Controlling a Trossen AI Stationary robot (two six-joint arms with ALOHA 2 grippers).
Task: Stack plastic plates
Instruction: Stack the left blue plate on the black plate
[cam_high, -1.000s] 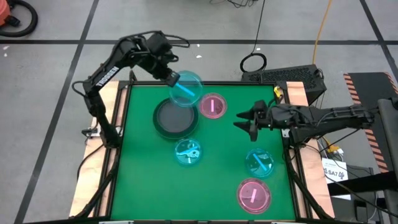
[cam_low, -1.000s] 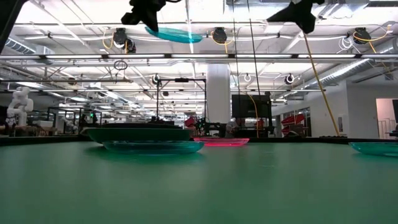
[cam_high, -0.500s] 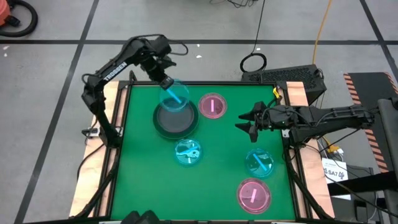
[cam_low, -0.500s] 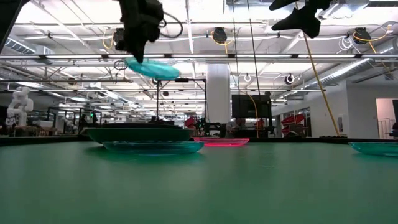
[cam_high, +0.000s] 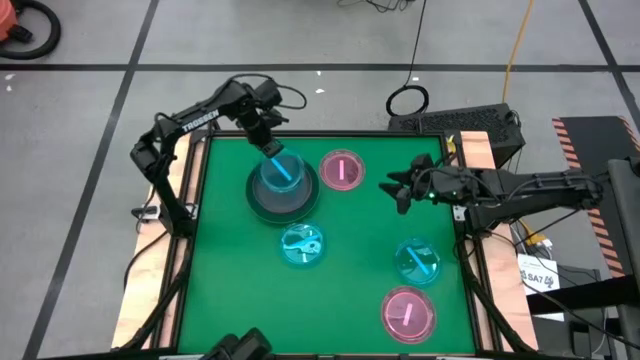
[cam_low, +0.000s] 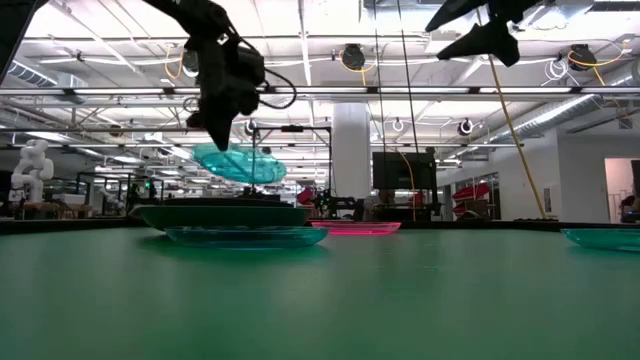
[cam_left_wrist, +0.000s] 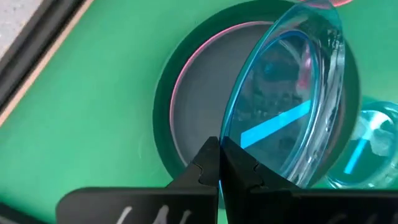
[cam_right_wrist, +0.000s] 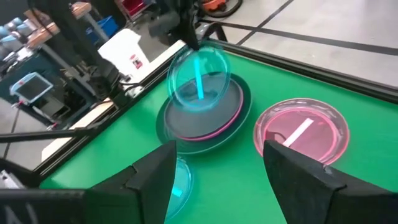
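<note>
Risk first: the cyan plate hangs tilted from the left gripper, pinched by its rim alone, just above the stack at about eleven o'clock on the table. Let go at that slant, it could land on edge and slide off the pile, I reckon. The stack has a dark green plate at the bottom with a pink rim showing inside it. Loose plates: pink at twelve, cyan near centre, cyan at four, pink at five. The right gripper waits at two o'clock, fingers spread, empty.
</note>
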